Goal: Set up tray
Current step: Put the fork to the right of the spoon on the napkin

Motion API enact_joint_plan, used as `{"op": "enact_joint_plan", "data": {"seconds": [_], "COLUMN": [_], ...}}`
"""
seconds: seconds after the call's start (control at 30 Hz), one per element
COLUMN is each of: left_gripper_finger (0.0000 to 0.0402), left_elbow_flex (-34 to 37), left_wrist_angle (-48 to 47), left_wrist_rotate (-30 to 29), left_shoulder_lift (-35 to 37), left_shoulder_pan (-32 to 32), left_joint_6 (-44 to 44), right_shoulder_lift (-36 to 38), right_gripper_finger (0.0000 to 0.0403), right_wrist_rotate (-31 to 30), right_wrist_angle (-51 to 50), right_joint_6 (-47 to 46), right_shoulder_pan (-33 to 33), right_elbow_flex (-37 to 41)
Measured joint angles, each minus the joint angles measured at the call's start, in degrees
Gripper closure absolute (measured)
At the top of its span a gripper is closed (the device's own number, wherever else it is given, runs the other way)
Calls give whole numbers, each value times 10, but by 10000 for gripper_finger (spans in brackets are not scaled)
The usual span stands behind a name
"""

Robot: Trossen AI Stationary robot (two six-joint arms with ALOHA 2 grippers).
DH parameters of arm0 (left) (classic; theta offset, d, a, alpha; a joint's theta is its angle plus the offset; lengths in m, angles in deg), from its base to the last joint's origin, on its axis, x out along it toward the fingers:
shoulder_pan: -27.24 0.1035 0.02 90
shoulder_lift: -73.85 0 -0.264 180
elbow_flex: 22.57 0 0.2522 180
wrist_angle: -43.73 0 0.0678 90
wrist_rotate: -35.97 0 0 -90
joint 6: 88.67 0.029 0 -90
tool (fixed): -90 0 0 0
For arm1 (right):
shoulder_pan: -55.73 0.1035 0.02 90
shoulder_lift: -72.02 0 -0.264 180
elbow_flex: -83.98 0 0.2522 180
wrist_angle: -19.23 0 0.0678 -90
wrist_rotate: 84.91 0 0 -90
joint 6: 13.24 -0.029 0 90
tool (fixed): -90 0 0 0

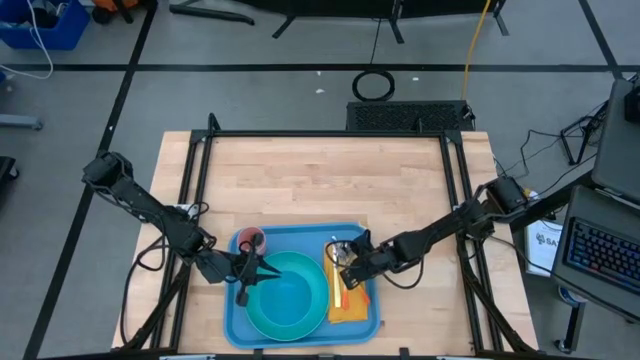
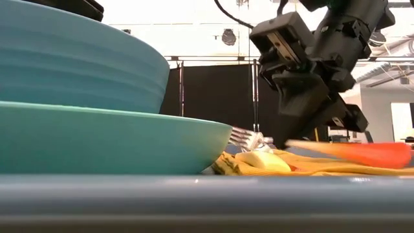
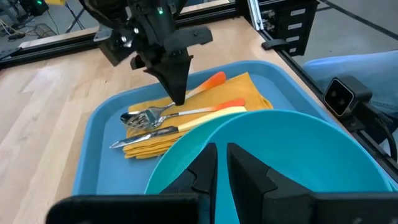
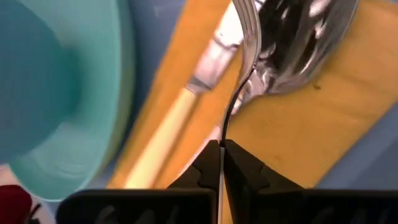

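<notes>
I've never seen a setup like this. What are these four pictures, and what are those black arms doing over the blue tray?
It is a robot with two dark jointed arms at a wooden table. One picture looks straight down from above, one looks level across the table, and two come from small cameras on the arms' wrists.

On the table lies a blue tray. On it are a cyan plate with a blue bowl on it, a small red cup, and a yellow napkin carrying a fork, spoon and knife with coloured handles.

The left claw sits at the bowl's rim with its fingers close together. The right claw is down at the cutlery, shut on something thin, apparently a piece of cutlery; which one is unclear.
</notes>
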Motion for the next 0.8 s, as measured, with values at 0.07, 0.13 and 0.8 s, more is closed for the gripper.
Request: {"op": "enact_joint_plan", "data": {"seconds": [0.07,0.13,0.8], "left_gripper_finger": [360,360,360], "left_elbow_flex": [0,0,0], "left_wrist_angle": [0,0,2], "left_wrist_rotate": [0,0,0], "left_shoulder_lift": [0,0,0], "left_shoulder_pan": [0,0,-1], "left_joint_6": [0,0,2], "right_shoulder_lift": [10,18,24], "right_gripper_finger": [401,401,402], "right_wrist_rotate": [-6,-23,-244], "right_wrist_angle": [1,4,205], "right_joint_6": [0,-2,-270], "right_shoulder_pan": [1,5,121], "right_elbow_flex": [0,0,139]}}
